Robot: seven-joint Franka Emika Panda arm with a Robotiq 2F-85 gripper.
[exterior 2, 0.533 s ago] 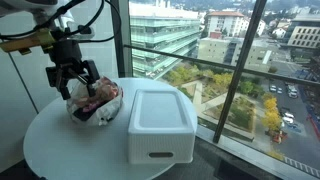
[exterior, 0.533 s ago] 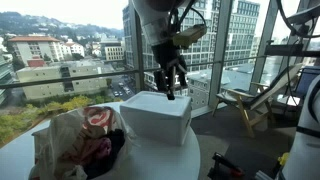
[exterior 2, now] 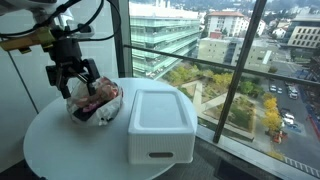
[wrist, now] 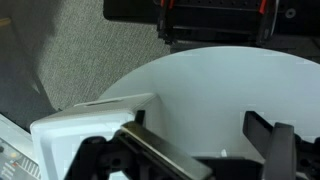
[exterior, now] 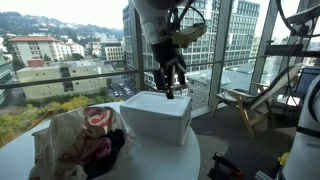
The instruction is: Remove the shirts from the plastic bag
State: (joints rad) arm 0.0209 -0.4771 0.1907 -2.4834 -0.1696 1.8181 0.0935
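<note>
No writing, label, brand or number is legible on the plastic bag (exterior: 55, 135), the white bin (exterior: 158, 115) or anything else.

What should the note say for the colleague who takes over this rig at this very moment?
Pincer: open, holding nothing, up in the air above the round table.
Plastic bag: lies on the table beside the white bin, its mouth open.
Shirts: all inside the bag; pale pink, magenta and black cloth shows in both exterior views.
Done: nothing is out of the bag yet.
Left: bring the pincer down into the bag's mouth, grip one shirt, lift it out, set it down, and repeat for the others.
</note>
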